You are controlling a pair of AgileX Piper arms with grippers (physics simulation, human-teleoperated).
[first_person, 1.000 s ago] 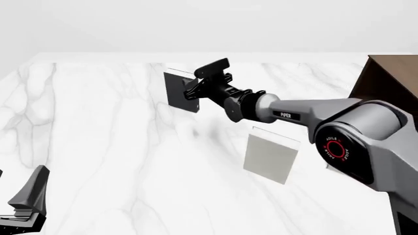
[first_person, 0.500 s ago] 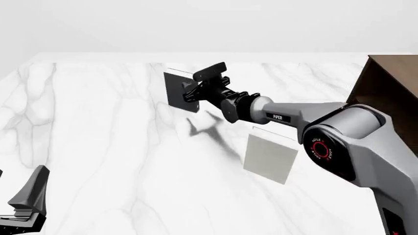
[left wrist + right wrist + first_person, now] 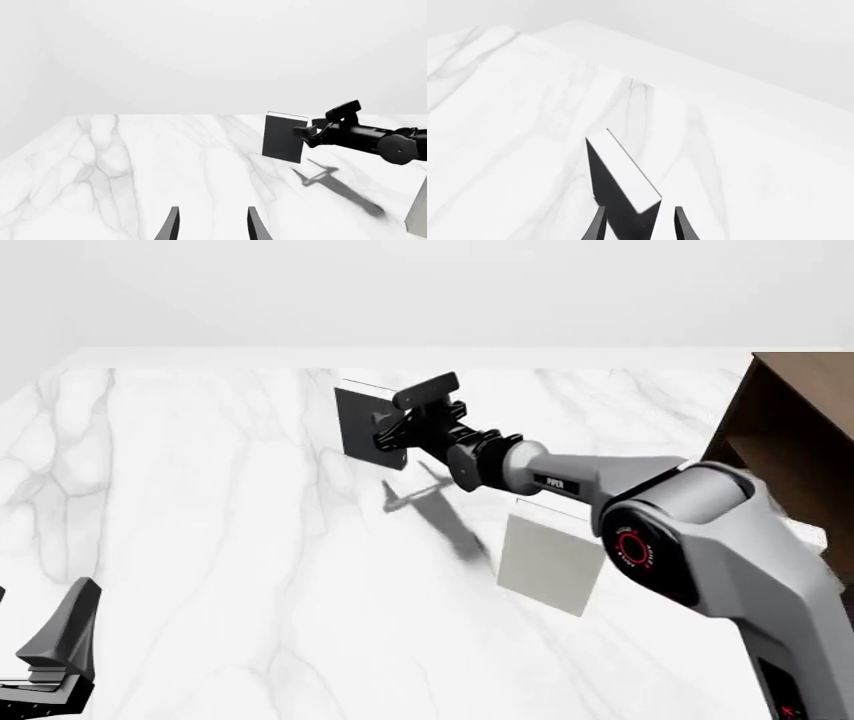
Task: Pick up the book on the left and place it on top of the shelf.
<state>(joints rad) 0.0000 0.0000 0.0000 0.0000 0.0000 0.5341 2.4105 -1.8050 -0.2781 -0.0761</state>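
On the white marble counter [image 3: 200,540], the right gripper [image 3: 395,426] has eased lower and nearer than before, its jaws parted narrowly around the upright book [image 3: 363,425] at the frame's upper middle, not clamped.

Dark book upright on the table, brown shelf at the right edge

The book [image 3: 363,426] stood upright on the white marble table, a slim charcoal-black rectangle with white page edges showing along its top [image 3: 627,172]; in the left wrist view [image 3: 283,137] it leaned slightly. It sat left of centre, toward the far side, well apart from the shelf [image 3: 790,445]. The shelf was dark brown wood, much larger than the book, partly cut off by the picture's right edge.
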